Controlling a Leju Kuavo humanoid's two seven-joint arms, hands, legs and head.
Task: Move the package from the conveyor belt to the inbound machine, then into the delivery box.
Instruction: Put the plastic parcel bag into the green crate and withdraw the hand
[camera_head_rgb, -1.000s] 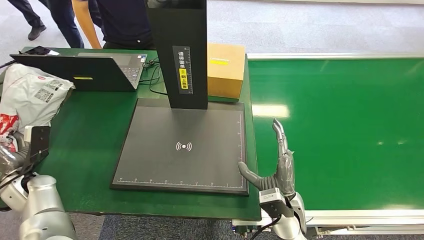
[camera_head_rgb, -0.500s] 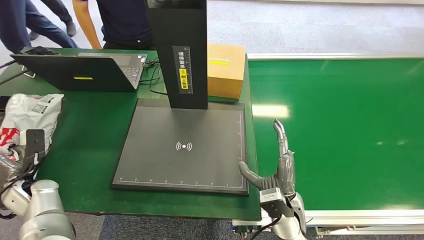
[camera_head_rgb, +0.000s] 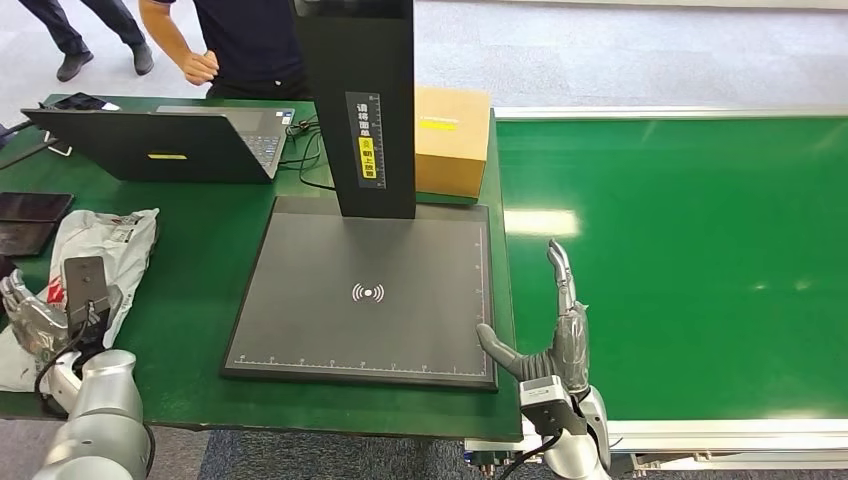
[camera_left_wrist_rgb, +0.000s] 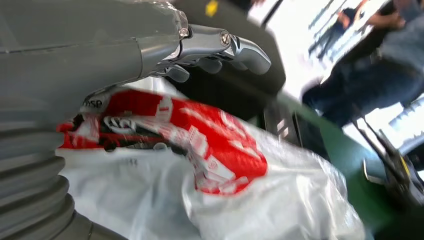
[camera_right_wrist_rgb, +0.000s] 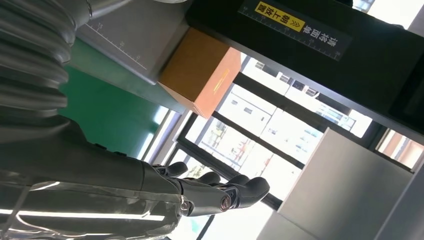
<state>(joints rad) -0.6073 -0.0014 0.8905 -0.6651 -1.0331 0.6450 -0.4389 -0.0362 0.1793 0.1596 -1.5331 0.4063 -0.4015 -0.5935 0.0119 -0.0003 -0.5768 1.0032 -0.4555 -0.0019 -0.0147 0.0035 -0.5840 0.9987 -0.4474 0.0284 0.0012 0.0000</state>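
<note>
Left hand: the left hand (camera_head_rgb: 35, 320) sits at the bench's left front corner, fingers open over the package (camera_left_wrist_rgb: 200, 165), as the wrist view shows.
Package: a white plastic mailer with red print (camera_head_rgb: 100, 255), lying crumpled on the green bench (camera_head_rgb: 190, 300) near its left edge, well apart from the scanner plate.
Right hand: the right hand (camera_head_rgb: 555, 335) is upright over the conveyor belt's near edge, fingers straight and apart, holding nothing.
Inbound machine: a dark grey plate (camera_head_rgb: 370, 290) with a black column (camera_head_rgb: 365, 100), mid-bench; nothing lies on the plate.
Conveyor belt: the green belt (camera_head_rgb: 700, 250) to the right carries no parcel.
Surroundings: a laptop (camera_head_rgb: 170, 145) at the back left of the bench, a cardboard box (camera_head_rgb: 452, 140) behind the column.
Progress: judged late; the package is off the belt and past the machine, so placing it in the delivery box likely remains. No delivery box can be identified.
</note>
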